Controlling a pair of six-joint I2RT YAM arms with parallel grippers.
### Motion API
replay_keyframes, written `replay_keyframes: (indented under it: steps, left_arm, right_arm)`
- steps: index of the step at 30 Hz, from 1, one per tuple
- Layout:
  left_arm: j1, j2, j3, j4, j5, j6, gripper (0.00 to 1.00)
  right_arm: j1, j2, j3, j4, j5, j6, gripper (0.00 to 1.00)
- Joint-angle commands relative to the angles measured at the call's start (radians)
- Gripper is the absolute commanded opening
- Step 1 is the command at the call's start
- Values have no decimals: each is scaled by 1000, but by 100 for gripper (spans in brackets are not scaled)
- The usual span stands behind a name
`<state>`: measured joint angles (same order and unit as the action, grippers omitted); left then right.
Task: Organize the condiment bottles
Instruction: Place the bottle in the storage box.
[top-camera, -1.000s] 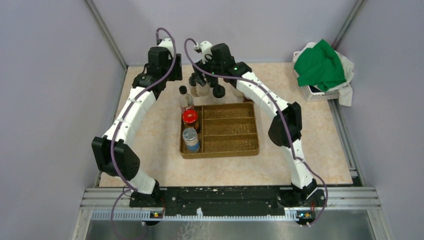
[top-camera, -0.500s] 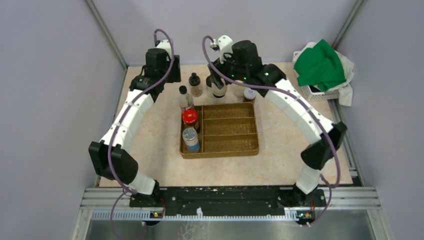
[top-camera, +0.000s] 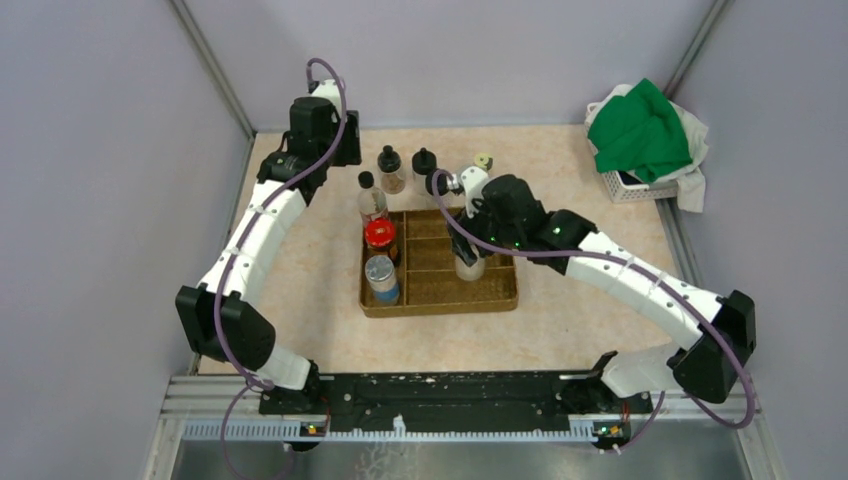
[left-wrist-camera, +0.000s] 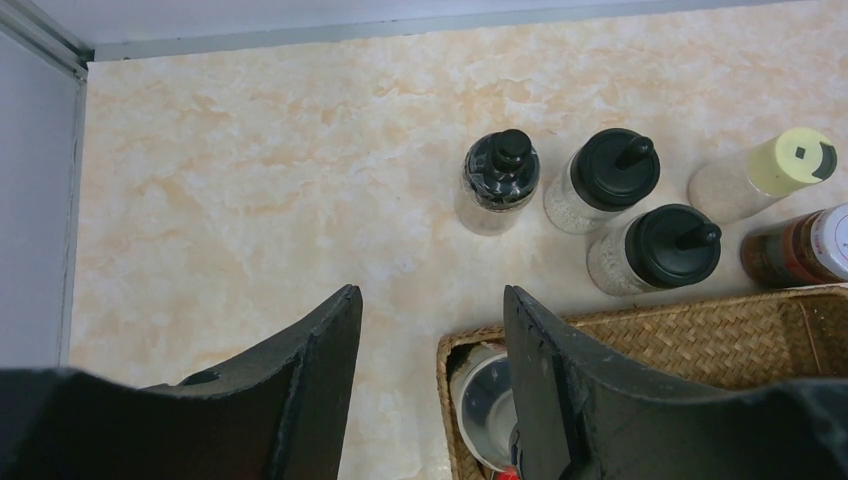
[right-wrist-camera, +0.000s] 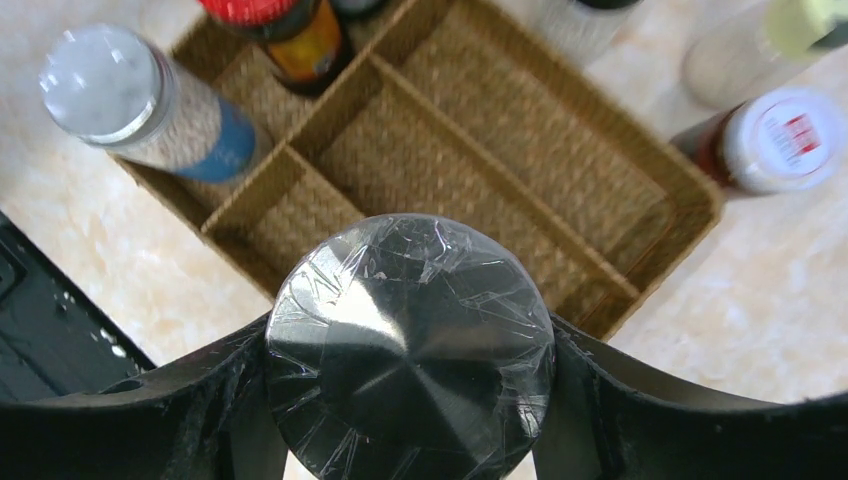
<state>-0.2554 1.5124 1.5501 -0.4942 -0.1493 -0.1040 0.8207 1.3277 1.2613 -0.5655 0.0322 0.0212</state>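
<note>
My right gripper (right-wrist-camera: 410, 345) is shut on a black-lidded jar (right-wrist-camera: 410, 330) wrapped in clear film. In the top view it hangs over the middle of the brown woven tray (top-camera: 495, 298). The tray's left column holds a clear black-capped bottle (top-camera: 371, 198), a red-lidded bottle (top-camera: 379, 235) and a silver-lidded, blue-labelled jar (top-camera: 380, 274). Behind the tray stand three black-capped jars (left-wrist-camera: 500, 170) (left-wrist-camera: 612, 170) (left-wrist-camera: 668, 248), a yellow-green-lidded shaker (left-wrist-camera: 790, 165) and a white-lidded red jar (left-wrist-camera: 810, 245). Over the table at the back left, my left gripper (left-wrist-camera: 430, 300) is open and holds nothing.
A white basket with a green cloth (top-camera: 640, 132) sits at the back right corner. Grey walls close in the left, back and right sides. The tray's dividers (right-wrist-camera: 470, 150) run across the compartments below my right gripper.
My right arm has carried the black-lidded jar from the back row forward to above the tray's middle. The left arm has hardly moved.
</note>
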Motion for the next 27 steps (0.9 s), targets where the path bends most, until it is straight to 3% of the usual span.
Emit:
replay_keyframes:
  steps: [1, 17, 27]
  left_arm:
    - [5, -42, 35, 0, 7, -8, 61]
    - [5, -59, 25, -10, 2, -7, 61]
    - [5, -62, 18, -9, 2, -6, 61]
  right_arm:
    - [36, -61, -67, 185, -9, 67, 30]
    - [177, 91, -64, 285, 2, 89, 30]
    - [196, 138, -83, 336, 0, 92, 30]
